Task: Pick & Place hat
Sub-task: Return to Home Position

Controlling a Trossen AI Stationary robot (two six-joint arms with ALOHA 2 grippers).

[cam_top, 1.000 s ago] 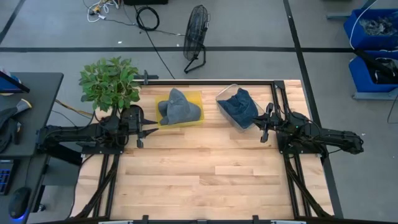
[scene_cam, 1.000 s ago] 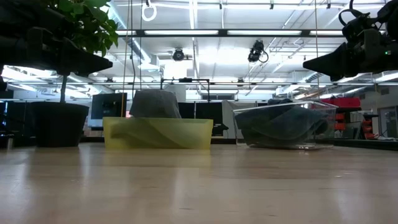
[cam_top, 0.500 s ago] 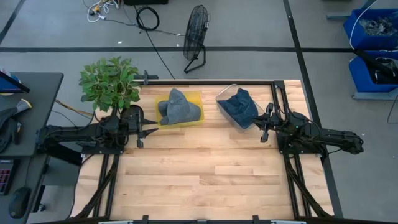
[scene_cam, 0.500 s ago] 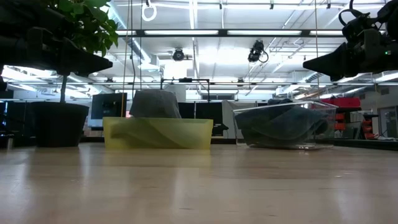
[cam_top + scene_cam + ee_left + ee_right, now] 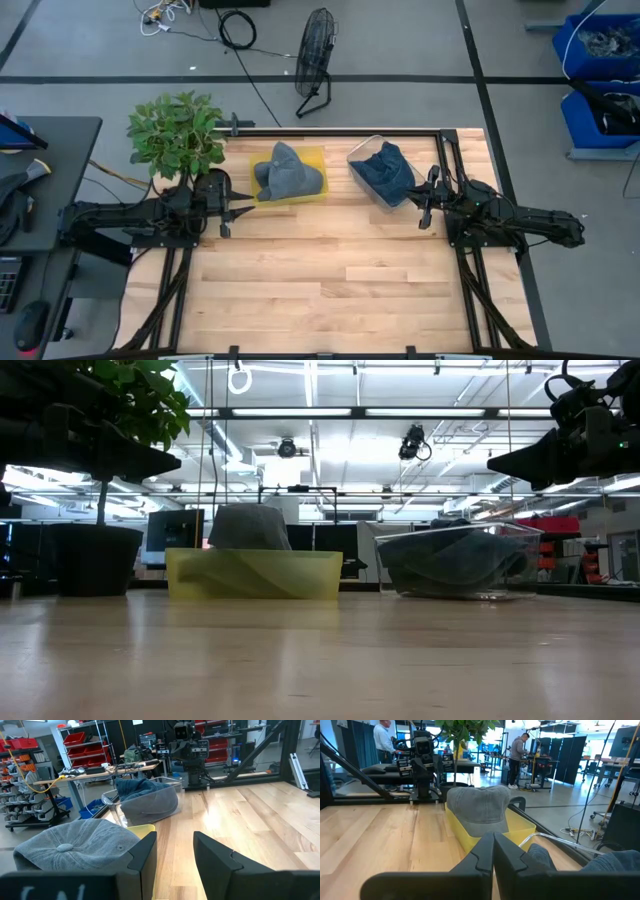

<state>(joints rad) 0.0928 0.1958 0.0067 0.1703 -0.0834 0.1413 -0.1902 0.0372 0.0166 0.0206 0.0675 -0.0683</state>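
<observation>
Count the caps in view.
2: a gray fabric cap in the yellow plastic bin, a blue fabric cap in the transparent plastic bin. Others may lie hidden beneath.

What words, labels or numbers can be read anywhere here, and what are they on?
No text can be read in any view.
Pale marks on the dark body of the left claw: too blurred to read.
The gray cap, yellow bin and transparent bin: no lettering shows.
</observation>
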